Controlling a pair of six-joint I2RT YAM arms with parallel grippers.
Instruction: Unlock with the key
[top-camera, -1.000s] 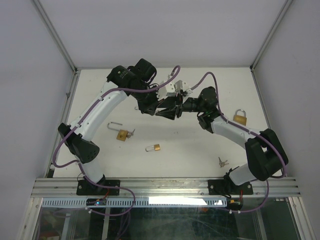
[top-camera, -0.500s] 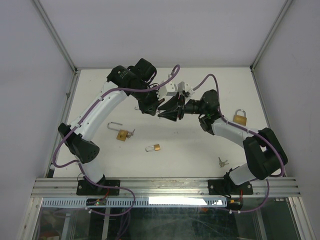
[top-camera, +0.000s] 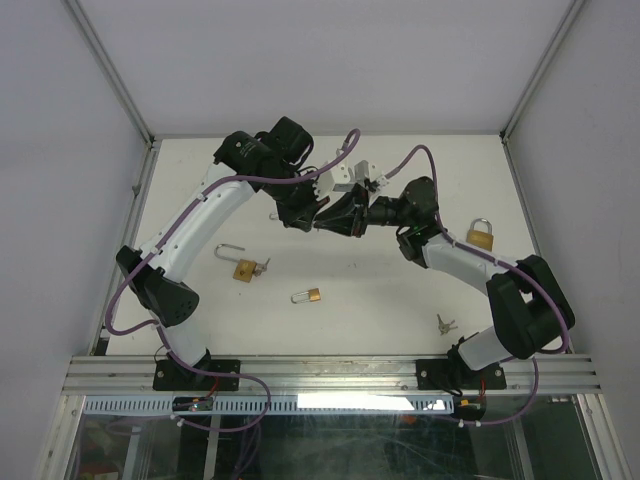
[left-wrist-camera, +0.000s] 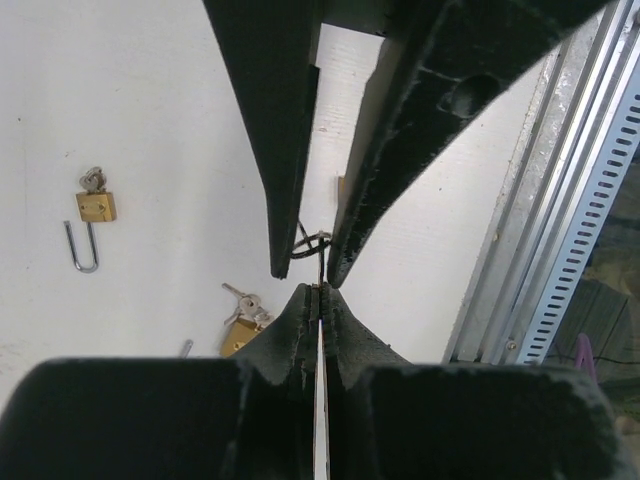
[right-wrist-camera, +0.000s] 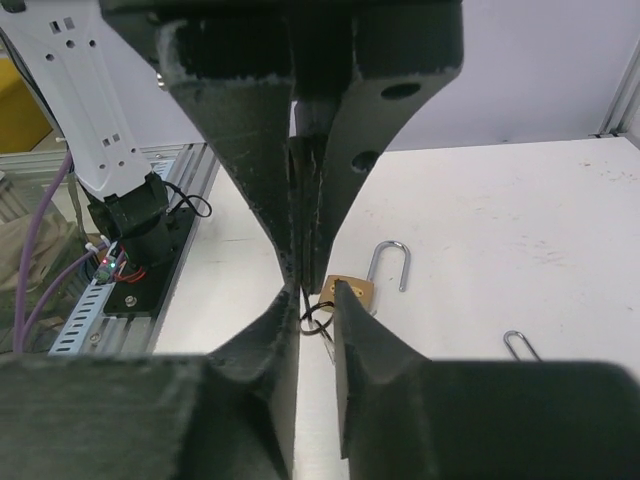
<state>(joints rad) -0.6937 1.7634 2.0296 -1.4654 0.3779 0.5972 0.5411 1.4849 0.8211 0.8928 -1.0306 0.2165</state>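
My left gripper (left-wrist-camera: 318, 290) is shut on a key (left-wrist-camera: 319, 330), a thin metal blade seen edge-on between its pads. The key's black ring (right-wrist-camera: 320, 318) hangs at the tips. My right gripper (right-wrist-camera: 318, 300) meets the left one tip to tip above the table's middle (top-camera: 338, 214). Its jaws stand a little apart, one on each side of the ring and key. A brass padlock (right-wrist-camera: 350, 291) with a raised shackle lies on the table below. A shut brass padlock (top-camera: 481, 236) lies at the right.
A padlock with an open shackle and keys (top-camera: 245, 268) lies left of centre, and a small padlock (top-camera: 309, 296) sits near the middle. Loose keys (top-camera: 444, 323) lie by the right arm's base. White walls enclose the table; an aluminium rail (top-camera: 330, 372) runs along the near edge.
The right gripper's jaws have narrowed around the key ring held by the left gripper. Both grippers stay tip to tip, with only slight shifts.
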